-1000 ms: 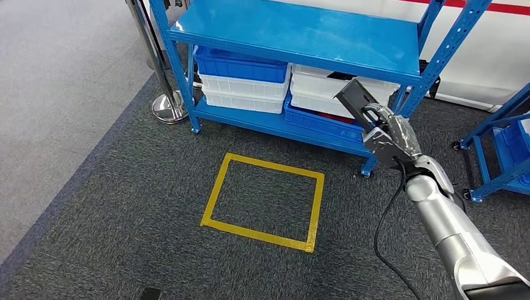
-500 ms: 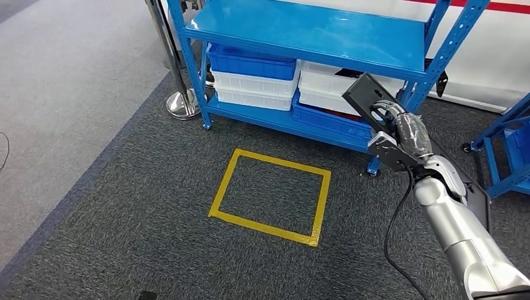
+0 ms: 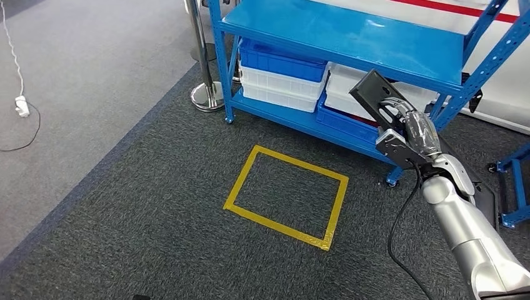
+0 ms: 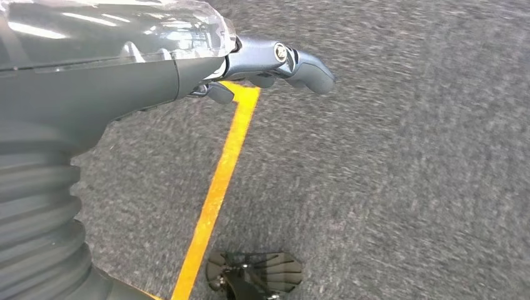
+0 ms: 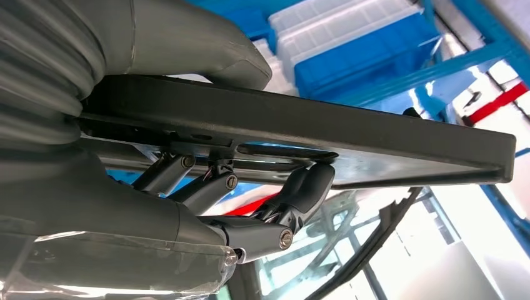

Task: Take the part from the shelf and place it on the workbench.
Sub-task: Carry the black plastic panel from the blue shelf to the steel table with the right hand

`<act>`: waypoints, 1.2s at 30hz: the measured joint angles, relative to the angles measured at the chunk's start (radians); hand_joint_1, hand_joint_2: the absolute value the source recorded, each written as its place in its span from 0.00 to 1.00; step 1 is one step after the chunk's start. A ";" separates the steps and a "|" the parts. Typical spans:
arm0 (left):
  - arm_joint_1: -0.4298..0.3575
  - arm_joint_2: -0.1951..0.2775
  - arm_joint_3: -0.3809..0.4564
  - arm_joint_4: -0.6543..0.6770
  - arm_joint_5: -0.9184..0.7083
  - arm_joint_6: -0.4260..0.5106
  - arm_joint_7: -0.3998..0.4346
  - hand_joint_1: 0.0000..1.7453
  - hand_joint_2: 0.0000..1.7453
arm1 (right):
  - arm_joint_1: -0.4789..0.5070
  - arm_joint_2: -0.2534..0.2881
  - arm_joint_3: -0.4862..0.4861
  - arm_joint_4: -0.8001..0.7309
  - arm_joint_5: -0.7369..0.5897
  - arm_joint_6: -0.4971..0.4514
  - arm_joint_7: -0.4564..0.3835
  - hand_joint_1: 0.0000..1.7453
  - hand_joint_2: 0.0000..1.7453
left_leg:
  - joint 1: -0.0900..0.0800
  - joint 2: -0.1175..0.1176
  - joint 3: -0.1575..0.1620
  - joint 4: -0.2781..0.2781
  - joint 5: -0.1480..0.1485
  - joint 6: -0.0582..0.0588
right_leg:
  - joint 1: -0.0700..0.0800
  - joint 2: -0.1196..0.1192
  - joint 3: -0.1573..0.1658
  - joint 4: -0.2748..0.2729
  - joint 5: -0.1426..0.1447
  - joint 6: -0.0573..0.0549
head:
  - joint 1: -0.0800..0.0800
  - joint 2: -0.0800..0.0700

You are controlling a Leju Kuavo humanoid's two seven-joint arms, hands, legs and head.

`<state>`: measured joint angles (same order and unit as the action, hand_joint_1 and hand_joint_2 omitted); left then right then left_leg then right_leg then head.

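Your right arm (image 3: 465,240) comes in from the lower right, silver forearm angled up and forward, wrist raised. Your right hand (image 3: 409,134) grips a flat dark part (image 3: 374,92): thumb pressed on one face, darker fingers (image 5: 300,190) curled against the other face. Part juts out past the hand, tilted. Your left hand (image 4: 187,59) hangs low, facing the floor, holding nothing; its fingers (image 4: 294,59) are partly curled, apart.

Head cam looks down at floor (yellow tape square (image 3: 284,195) shared w/ left wrist).
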<state>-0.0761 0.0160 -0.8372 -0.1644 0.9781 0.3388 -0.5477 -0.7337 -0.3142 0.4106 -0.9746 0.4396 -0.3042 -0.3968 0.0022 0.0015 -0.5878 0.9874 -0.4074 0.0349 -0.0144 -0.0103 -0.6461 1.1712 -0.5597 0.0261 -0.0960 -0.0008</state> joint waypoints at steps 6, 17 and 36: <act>0.005 0.001 0.007 0.000 0.003 0.000 0.000 0.00 1.00 | 0.004 -0.007 -0.002 0.007 -0.014 0.001 0.003 1.00 1.00 | 0.002 -0.105 -0.053 0.037 0.017 -0.035 | -0.015 0.045 0.044 -0.084 0.068 -0.007 | 0.000 0.000; 0.005 0.000 0.010 0.000 0.001 -0.002 -0.002 0.00 1.00 | 0.027 -0.007 -0.005 -0.007 -0.005 -0.004 0.008 1.00 1.00 | -0.009 0.044 -0.041 0.097 -0.037 -0.039 | 0.004 -0.072 0.058 -0.136 0.092 -0.033 | -0.002 0.000; 0.048 0.048 0.006 0.027 0.002 -0.006 0.112 0.00 1.00 | 0.094 -0.073 -0.114 -0.128 0.009 0.082 0.027 1.00 1.00 | -0.001 -0.127 -0.058 0.060 -0.010 -0.035 | -0.023 0.059 0.034 -0.107 0.083 -0.002 | -0.001 0.000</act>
<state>-0.0279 0.0641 -0.8309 -0.1376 0.9805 0.3332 -0.4357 -0.6398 -0.3868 0.2968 -1.1022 0.4490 -0.2223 -0.3703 0.0014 -0.1251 -0.6455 1.0470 -0.4171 0.0003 -0.0377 0.0487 -0.6125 1.0638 -0.4768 0.0242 -0.0973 -0.0008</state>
